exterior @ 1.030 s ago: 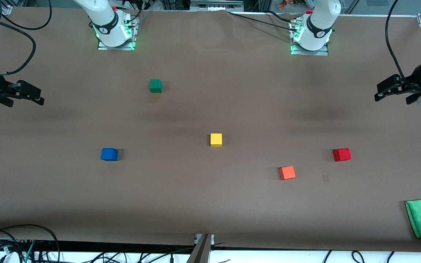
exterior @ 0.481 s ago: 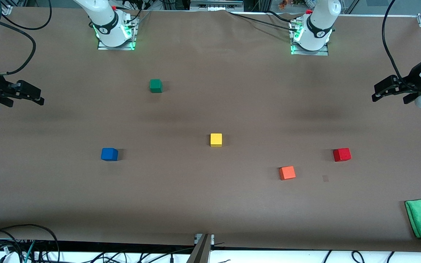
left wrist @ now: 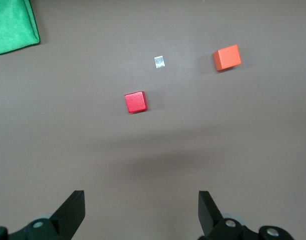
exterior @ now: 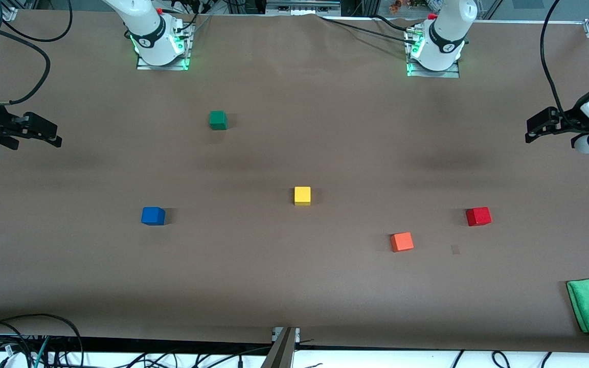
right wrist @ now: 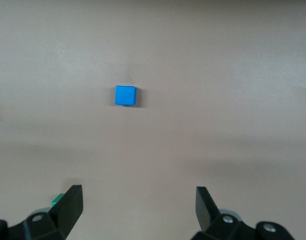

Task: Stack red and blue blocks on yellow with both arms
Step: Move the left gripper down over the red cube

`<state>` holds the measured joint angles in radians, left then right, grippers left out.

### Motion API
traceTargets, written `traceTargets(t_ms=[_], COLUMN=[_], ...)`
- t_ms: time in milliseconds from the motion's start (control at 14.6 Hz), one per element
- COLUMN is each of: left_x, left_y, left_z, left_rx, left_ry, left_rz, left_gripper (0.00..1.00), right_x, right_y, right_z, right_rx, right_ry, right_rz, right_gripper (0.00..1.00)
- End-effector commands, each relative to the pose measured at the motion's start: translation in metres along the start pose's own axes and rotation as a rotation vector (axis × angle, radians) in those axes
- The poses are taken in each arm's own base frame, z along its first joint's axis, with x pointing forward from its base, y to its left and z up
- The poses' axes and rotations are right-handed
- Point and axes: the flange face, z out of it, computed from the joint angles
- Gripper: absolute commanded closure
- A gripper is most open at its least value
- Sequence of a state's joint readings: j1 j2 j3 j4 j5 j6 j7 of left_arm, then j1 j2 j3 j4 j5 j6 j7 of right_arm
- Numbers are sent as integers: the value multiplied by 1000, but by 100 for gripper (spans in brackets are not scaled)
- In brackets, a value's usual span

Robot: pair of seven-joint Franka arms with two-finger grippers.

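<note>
Front view: yellow cube (exterior: 302,196) sits mid-frame on the table (exterior: 294,286), blue cube (exterior: 153,215) lower left, red cube (exterior: 478,216) lower right, none moved. Left gripper (exterior: 534,132) hovers at right edge, fingers spread wide, empty; right gripper (exterior: 51,136) waits at left edge, fingers likewise apart.

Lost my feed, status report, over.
Left gripper open, high over red block. Right gripper open, over blue block. Yellow block bare; nothing stacked, nothing in the way.
</note>
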<state>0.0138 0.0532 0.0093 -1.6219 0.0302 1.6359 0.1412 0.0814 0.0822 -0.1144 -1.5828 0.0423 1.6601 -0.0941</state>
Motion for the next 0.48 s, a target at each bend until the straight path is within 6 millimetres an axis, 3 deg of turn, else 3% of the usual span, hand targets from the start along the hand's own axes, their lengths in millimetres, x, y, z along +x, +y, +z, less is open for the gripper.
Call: traceTargets(t_ms=[0, 275, 412], left_x=[23, 61, 70], left_y=[-11, -27, -28], left_z=[34, 110, 129], left_rx=[24, 27, 26], left_ry=[1, 37, 50], left_rz=[24, 16, 17], left_gripper=[0, 0, 0], right_x=[-5, -5, -5], right_y=[0, -1, -2], right_z=[-6, -6, -6], right_rx=[5, 4, 4], right_ry=[4, 4, 4], right_rz=[-12, -14, -16], right_gripper=[0, 0, 0])
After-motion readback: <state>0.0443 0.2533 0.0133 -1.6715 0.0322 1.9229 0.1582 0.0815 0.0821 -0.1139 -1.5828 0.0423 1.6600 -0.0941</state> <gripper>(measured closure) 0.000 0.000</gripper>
